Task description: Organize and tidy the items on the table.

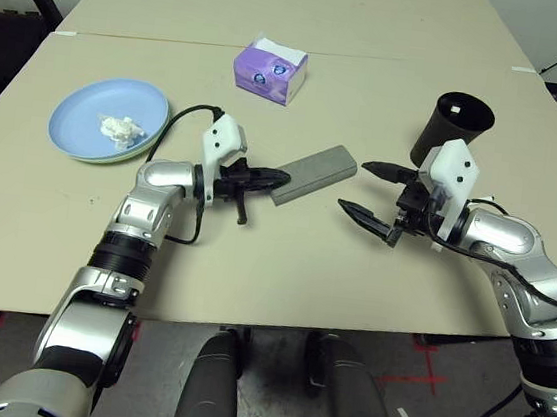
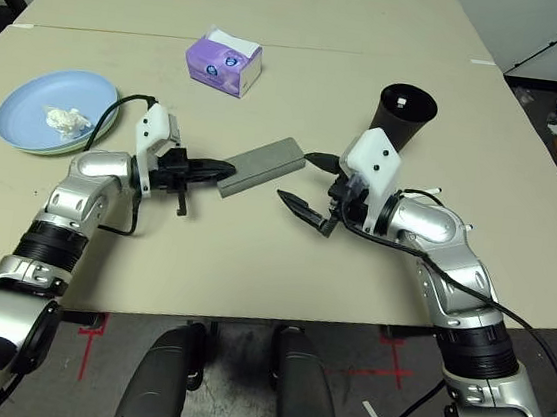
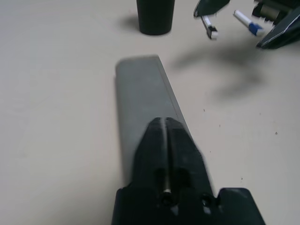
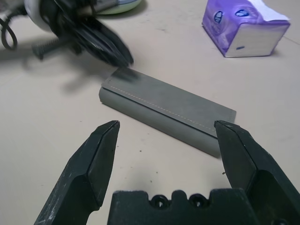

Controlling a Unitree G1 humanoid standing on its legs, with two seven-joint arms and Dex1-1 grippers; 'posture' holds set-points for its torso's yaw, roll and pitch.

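Grey oblong glasses case point(image 1: 314, 173) lies flat on beige table point(image 1: 282, 269), between closed left gripper point(image 1: 274, 178) and wide-open right gripper point(image 1: 373, 191).

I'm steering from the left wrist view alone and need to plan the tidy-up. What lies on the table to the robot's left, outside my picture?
Observer: A light blue plate lies there, with crumpled white tissue on it.
Operator: Is the right gripper open or shut?
Observer: The right gripper is wide open, facing the grey case and apart from it.
Operator: Anything beyond the case?
Observer: A purple tissue box stands farther back on the table.
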